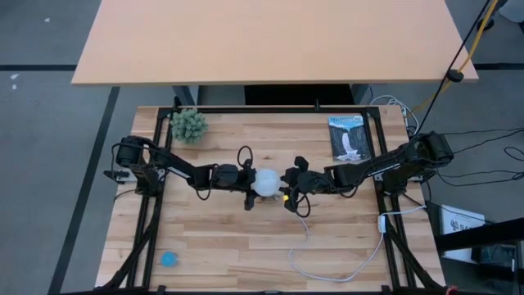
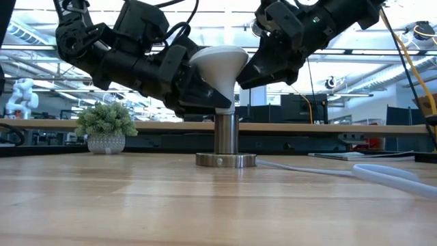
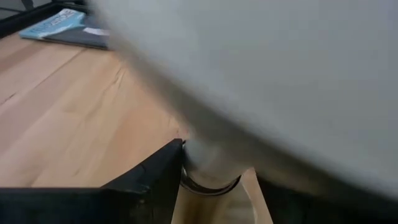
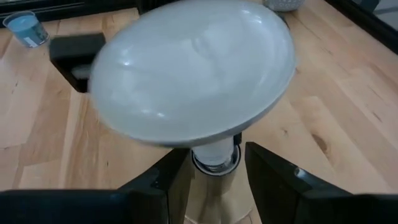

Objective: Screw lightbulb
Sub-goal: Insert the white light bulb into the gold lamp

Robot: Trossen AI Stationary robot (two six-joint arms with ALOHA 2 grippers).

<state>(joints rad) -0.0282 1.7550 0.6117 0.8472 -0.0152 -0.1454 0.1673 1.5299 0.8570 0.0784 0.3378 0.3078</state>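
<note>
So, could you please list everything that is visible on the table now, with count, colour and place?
lightbulb: one, white, mid-table, standing on the socket, tilted.
socket: one, silvery post on a round base, mid-table under the bulb.
cord: one, white, running from the socket to the table's right edge.
plant: one, pale green in a small pot, far left corner.
booklet: one, blue and white, far right part.
small cup: one, blue, near left corner.
table: one, light wood.
left gripper: one, dark, jaws at the bulb's left side.
right gripper: one, dark, jaws at the neck on the right side.
</note>
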